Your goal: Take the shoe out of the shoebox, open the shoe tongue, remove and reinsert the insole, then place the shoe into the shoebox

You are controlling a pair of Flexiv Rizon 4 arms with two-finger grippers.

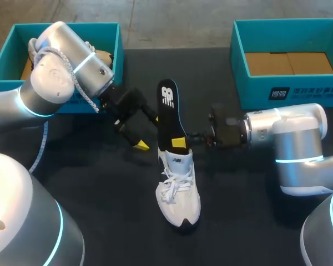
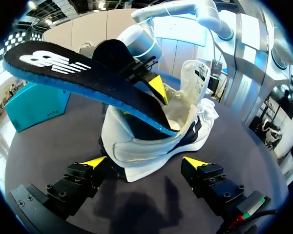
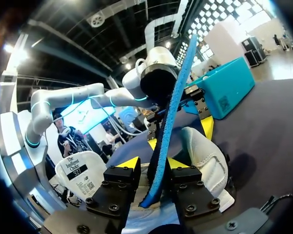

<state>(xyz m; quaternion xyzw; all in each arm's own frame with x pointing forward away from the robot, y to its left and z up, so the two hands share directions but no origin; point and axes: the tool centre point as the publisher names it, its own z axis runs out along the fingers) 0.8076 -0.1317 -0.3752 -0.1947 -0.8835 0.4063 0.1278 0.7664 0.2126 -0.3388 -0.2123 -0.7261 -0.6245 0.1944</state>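
From the head view, the white shoe [image 1: 178, 191] stood on the dark table [image 1: 255, 221] about midway between the arms, with its toe toward the near edge. It was well apart from the left shoebox [image 1: 0, 75] and the right shoebox [image 1: 250, 91], both at the far side. The insole [image 1: 169, 113] rose out of the collar and slanted toward the far side, its logo end free and its front end down inside the shoe. The right gripper [image 1: 183, 141] came in from the right to meet the insole just above the collar. The left gripper [image 1: 147, 133] sat just left of the heel.

In the left wrist view, the left gripper [image 2: 144, 163] stood spread, one finger on either side of the heel. Whether either pad touched the shoe could not be told. I judged it was posted there to keep the shoe from sliding. The tongue [image 2: 195, 78] was lifted forward, which left the opening free for the insole.

In the right wrist view, the right gripper [image 3: 154, 163] had the insole [image 3: 168, 112] edge-on between both part-open fingers. It stood low around the insole, probably so that the floppy foam could be steered. Whether the insole was coming out or going back in could not be told.
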